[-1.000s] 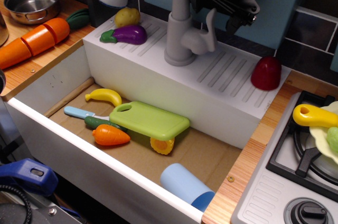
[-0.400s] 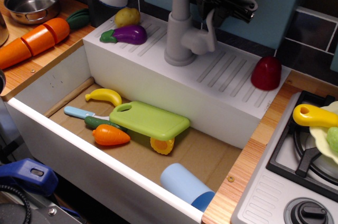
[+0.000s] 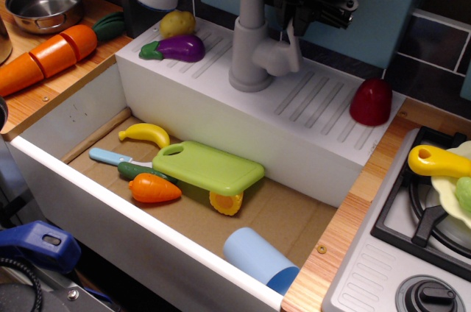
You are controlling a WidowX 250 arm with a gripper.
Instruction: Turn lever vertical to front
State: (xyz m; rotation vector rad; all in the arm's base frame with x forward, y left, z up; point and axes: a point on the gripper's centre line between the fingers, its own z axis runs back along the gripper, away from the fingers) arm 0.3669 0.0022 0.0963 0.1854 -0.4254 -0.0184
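Grey lever upright, black gripper now lowered over it

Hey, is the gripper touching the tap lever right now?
Cannot tell. In the only view, the gripper sits right over the top of the upright lever and hides where they would meet, so neither contact nor a gap shows.

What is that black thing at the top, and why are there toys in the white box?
The black thing is a robot's gripper, its hand. One camera looks down at a toy kitchen. The hand sits over the small grey lever of the toy tap; I cannot tell if it is pinching it. The white box is a play sink. Inside lie a banana, a carrot, a green cutting board and a blue cup. Behind sit an eggplant and a red piece.
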